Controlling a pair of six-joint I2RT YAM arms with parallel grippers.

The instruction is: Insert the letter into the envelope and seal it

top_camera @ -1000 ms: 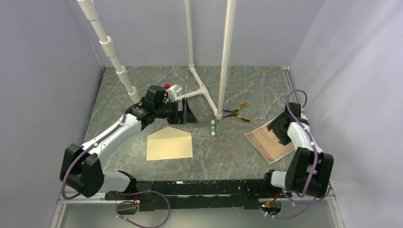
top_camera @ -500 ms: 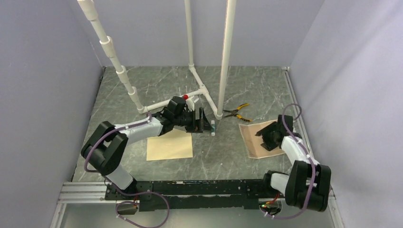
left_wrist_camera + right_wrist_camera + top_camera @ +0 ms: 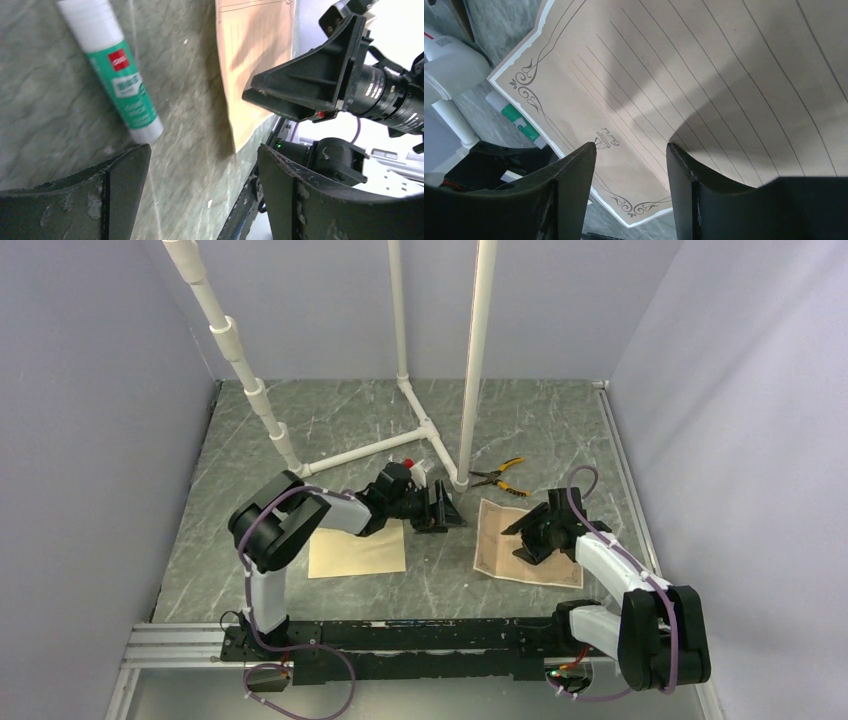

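Right wrist view finds the right gripper (image 3: 630, 150), jaws spread, over the letter (image 3: 724, 75), flat toward the table's (image 3: 330, 420) near right corner: thin, limp, slippery paper, likely best pinched at a free edge.

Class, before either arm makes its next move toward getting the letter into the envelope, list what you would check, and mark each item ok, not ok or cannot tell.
1. The left pincer is open: ok, jaws wide apart, nothing between them.
2. The glue stick lies between those jaws: not ok, it lies ahead of the fingertips.
3. The letter lies flat on the table: ok, under the open right pincer.
4. The letter is inside the envelope: not ok, they lie apart.
5. The envelope's flap is open: cannot tell, the left arm covers its far edge.
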